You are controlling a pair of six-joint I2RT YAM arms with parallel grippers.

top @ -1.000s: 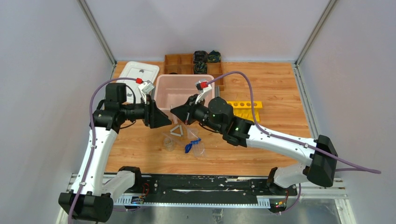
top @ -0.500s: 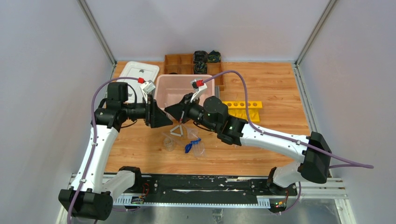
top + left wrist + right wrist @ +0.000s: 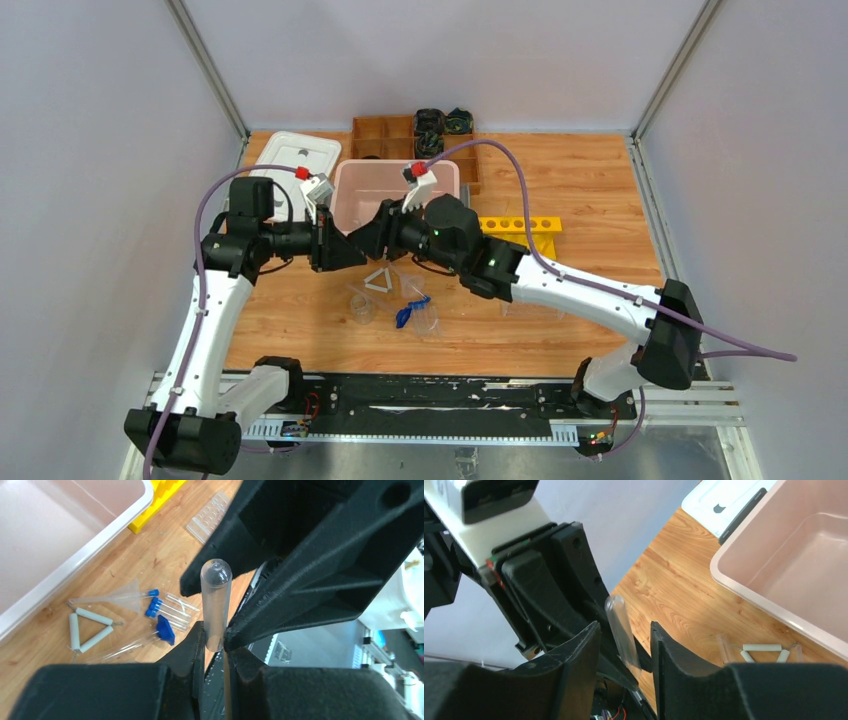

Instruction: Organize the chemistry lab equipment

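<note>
My left gripper (image 3: 342, 252) is shut on a clear uncapped tube (image 3: 216, 602), held off the table. My right gripper (image 3: 368, 238) faces it, open, one finger on each side of the tube (image 3: 623, 630), not touching it. In the wrist views the left gripper (image 3: 215, 636) pinches the tube's lower end and the right gripper (image 3: 625, 636) straddles it. On the wood below lie a white triangle (image 3: 380, 281), a small blue piece (image 3: 405, 316), a clear beaker (image 3: 362, 307), a funnel (image 3: 120, 594) and blue-capped tubes (image 3: 160, 605).
A pink bin (image 3: 370, 164) stands just behind the grippers. A yellow tube rack (image 3: 525, 228) is to its right, a white lidded box (image 3: 290, 160) to its left, a wooden organizer (image 3: 385, 135) at the back. A clear ridged tray (image 3: 212, 515) lies near the rack.
My right gripper has opened and let go of the tube, and its open fingers now straddle it. The left arm has hardly moved, but its gripper has closed on the tube.
</note>
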